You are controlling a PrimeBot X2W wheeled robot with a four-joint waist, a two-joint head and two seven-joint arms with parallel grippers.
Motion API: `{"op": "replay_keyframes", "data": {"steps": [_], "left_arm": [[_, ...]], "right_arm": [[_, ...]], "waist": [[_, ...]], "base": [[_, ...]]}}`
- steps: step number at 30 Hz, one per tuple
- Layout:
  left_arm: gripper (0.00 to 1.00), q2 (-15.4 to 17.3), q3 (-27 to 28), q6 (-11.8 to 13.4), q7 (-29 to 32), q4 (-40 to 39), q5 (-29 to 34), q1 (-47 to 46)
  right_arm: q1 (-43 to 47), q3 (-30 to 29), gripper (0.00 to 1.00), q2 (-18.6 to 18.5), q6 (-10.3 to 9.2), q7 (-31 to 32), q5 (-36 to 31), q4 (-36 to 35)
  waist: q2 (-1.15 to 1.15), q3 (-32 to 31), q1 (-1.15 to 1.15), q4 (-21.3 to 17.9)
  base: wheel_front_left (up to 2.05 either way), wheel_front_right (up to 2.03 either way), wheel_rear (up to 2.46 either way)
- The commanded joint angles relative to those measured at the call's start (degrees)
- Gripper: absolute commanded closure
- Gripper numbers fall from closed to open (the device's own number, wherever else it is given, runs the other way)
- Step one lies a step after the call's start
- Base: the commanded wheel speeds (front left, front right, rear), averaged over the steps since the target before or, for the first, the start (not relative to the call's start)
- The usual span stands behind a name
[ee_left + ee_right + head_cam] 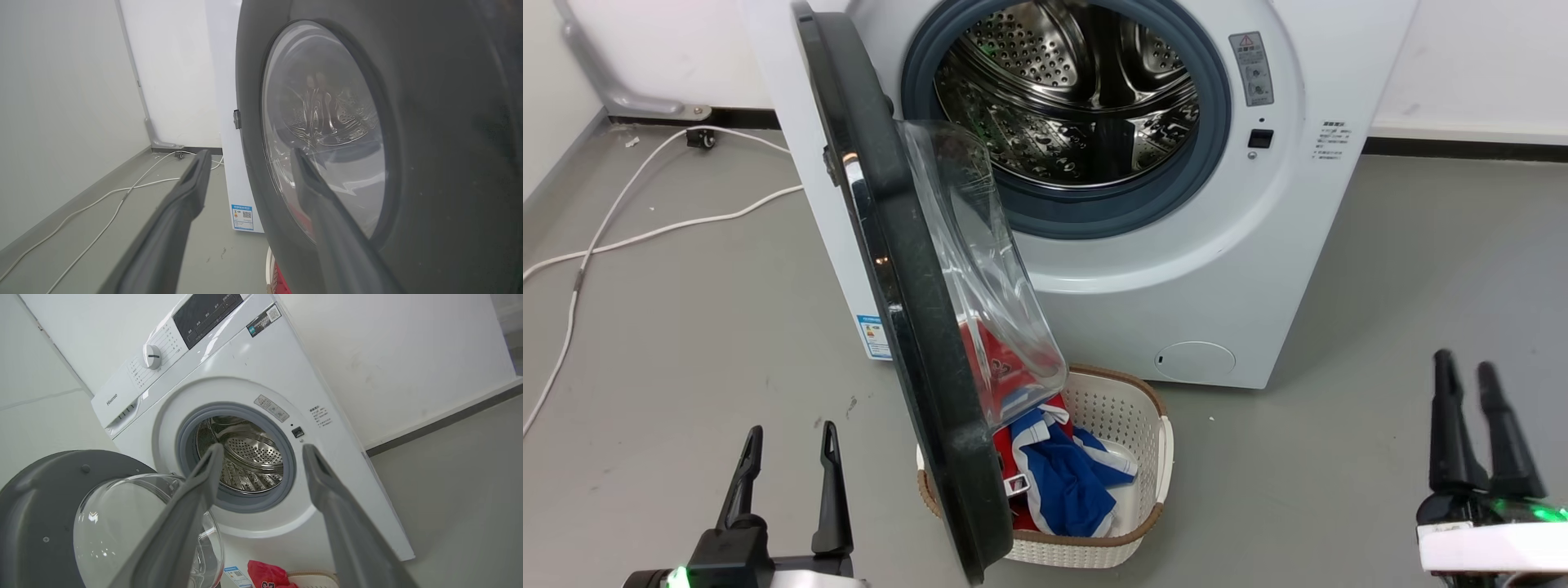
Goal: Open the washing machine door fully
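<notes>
The white washing machine [1217, 269] stands against the wall with its steel drum [1070, 90] exposed. Its washing machine door [907, 302], a black disc with a clear glass bowl, swings out about square to the machine's front, hinged on the left. In the left wrist view the door's outer face [429, 143] looms close on the right. The right wrist view shows the door's grey inner side [36, 522] and the machine [245, 367]. My left gripper [788, 441] is open, low and left of the door, holding nothing. Far right, my right gripper [1466, 367] is open and away from the machine.
A white perforated laundry basket [1127, 416] with red and blue clothes sits on the floor before the machine, partly under the door. White cables [645, 229] trail over the grey floor at the left. A wall [61, 102] runs along the left side.
</notes>
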Motion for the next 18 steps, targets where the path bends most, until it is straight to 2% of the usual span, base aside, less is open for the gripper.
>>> {"op": "replay_keyframes", "data": {"steps": [1, 7, 9, 12, 18], "left_arm": [[0.00, 0.0, 0.2, -0.3, -0.2, -0.1, 0.0, 0.4], [0.00, 0.0, 0.5, -0.2, -0.2, -0.3, 0.0, 0.6], [0.00, 0.0, 0.4, 0.1, -0.2, -0.4, 0.0, 0.6], [0.00, 0.0, 0.2, 0.2, -0.2, -0.5, 0.0, 0.8], [0.00, 0.0, 0.0, 0.3, -0.2, -0.5, 0.0, 1.0]], "right_arm": [[0.1, -2.6, 0.00, 1.9, 0.16, -0.1, -5.7, -2.2], [2.6, -3.8, 0.00, 3.2, 0.15, -0.1, -24.8, -6.2], [3.4, -3.6, 0.00, 3.3, 0.15, -0.1, -29.3, -6.4], [4.6, -4.0, 0.00, 4.3, 0.14, -0.1, -32.7, -5.7], [6.8, -5.1, 0.00, 5.4, 0.08, -0.1, -35.5, -5.0]], "waist": [[0.00, 0.0, 0.01, -0.2], [0.00, 0.0, 0.01, -0.8], [0.00, 0.0, 0.01, -0.9], [0.00, 0.0, 0.01, -1.0], [0.00, 0.0, 0.01, -1.0]], "base": [[0.00, 0.00, 0.00], [0.00, 0.00, 0.00], [0.00, 0.00, 0.00], [0.00, 0.00, 0.00], [0.00, 0.00, 0.00]]}}
